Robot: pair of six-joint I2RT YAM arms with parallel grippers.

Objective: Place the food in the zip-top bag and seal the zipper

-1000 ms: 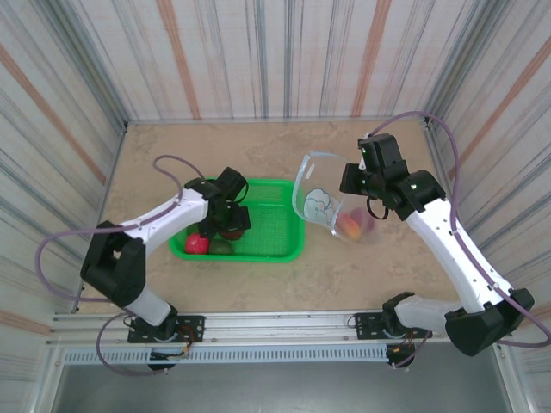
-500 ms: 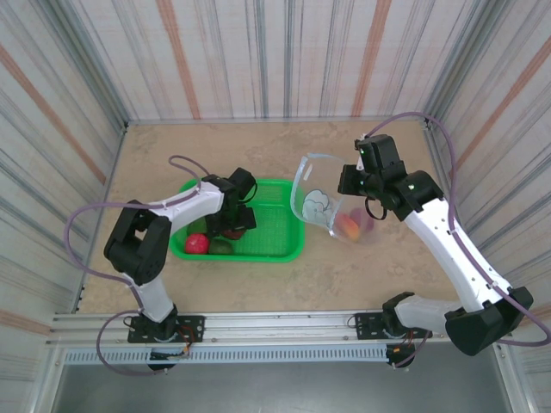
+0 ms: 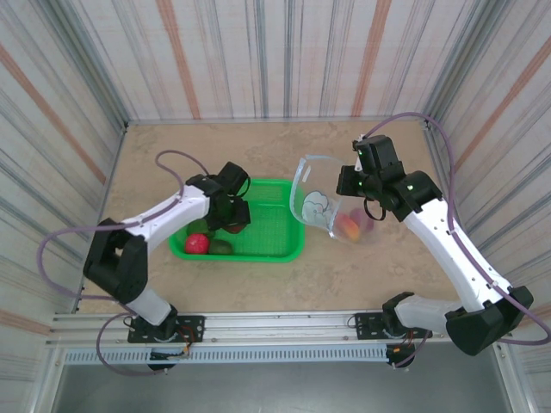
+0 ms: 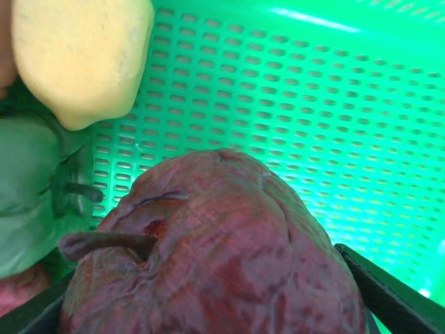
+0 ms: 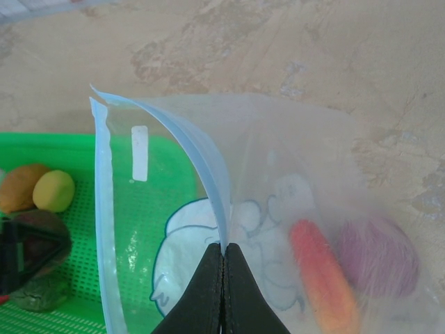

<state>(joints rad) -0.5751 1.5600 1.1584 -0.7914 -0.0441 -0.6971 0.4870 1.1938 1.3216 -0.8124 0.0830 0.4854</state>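
Both left jaws nearer maroon fruit [image 4: 208,250]

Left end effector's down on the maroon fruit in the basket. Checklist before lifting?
1. Maroon fruit sits between the left end effector's fingers: ok.
2. Firm grip on it: cannot tell.
3. Yellow fruit lies apart from the maroon fruit: ok.
4. Right end effector shut on the zip-top bag's edge, holding it up: ok.
5. Bag mouth open toward the green basket: ok.
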